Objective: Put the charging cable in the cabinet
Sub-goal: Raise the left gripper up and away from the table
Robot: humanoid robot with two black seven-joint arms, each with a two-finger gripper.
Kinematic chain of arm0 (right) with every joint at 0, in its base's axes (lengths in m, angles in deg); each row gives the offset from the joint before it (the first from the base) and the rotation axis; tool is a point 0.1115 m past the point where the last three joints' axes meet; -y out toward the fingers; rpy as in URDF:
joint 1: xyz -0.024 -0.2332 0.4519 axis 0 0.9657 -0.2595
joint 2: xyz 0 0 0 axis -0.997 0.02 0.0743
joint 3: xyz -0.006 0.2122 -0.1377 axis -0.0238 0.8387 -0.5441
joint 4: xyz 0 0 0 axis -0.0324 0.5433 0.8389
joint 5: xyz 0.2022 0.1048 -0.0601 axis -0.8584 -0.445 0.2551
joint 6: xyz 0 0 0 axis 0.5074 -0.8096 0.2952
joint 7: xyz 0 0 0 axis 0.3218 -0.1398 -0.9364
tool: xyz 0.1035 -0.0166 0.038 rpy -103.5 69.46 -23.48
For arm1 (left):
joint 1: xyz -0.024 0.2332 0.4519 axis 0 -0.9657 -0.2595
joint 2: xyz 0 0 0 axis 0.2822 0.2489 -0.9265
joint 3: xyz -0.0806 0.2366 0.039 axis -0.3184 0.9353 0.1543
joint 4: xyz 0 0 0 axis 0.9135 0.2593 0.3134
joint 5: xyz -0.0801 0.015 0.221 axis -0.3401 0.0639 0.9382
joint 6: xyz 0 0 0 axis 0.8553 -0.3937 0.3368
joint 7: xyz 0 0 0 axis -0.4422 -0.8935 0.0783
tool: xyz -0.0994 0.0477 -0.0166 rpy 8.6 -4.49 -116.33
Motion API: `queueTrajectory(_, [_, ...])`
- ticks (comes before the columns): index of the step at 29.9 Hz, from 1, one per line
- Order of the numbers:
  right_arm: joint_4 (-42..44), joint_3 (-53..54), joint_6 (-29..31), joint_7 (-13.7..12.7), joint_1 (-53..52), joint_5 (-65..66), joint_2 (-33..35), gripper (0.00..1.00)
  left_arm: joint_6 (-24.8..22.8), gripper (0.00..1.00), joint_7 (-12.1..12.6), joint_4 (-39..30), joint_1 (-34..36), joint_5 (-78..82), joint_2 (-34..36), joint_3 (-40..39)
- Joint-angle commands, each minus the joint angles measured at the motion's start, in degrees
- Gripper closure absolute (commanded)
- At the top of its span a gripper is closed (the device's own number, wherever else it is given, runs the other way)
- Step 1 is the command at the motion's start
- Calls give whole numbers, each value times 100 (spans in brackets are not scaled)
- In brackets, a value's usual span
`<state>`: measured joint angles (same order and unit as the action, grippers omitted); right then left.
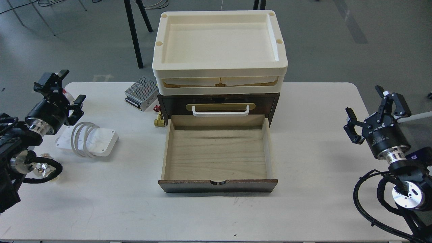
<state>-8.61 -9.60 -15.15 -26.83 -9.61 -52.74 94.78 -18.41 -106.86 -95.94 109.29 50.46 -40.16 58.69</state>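
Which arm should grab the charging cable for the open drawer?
Left. The charging cable lies right beside the left gripper, on the drawer's left. The right gripper is across the table, with the cabinet between.

One head-mounted view looks forward and down from above the table's (216, 216) near edge. The cabinet (218, 104) sits centred toward 12 o'clock at mid range; floor (67, 40) fills the far background.
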Motion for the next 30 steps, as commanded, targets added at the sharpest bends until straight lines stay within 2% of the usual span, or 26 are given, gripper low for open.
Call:
queueTrajectory(1, [0, 1, 0, 0, -7, 0, 0, 1, 1, 0, 0, 0, -8, -21, -22, -5])
queueTrajectory(7, [0, 1, 0, 0, 1, 0, 0, 1, 1, 0, 0, -8, 27, -3, -66, -14])
queueTrajectory(12, [0, 1, 0, 8, -7, 0, 0, 1, 1, 0, 0, 26, 18, 137, 161, 82])
queueTrajectory(15, [0, 1, 0, 8, -7, 0, 0, 1, 1, 0, 0, 17, 289, 322, 609, 91])
queueTrajectory(22, [0, 1, -9, 8, -7, 0, 0, 1, 1, 0, 0, 26, 721, 375, 899, 100])
queueTrajectory(25, [0, 1, -9, 8, 1, 0, 0, 1, 1, 1, 0, -61, 879, 961, 1330, 83])
queueTrajectory(30, [0, 1, -9, 0, -7, 0, 0, 1, 1, 5, 0, -114, 1792, 2657, 1550, 91])
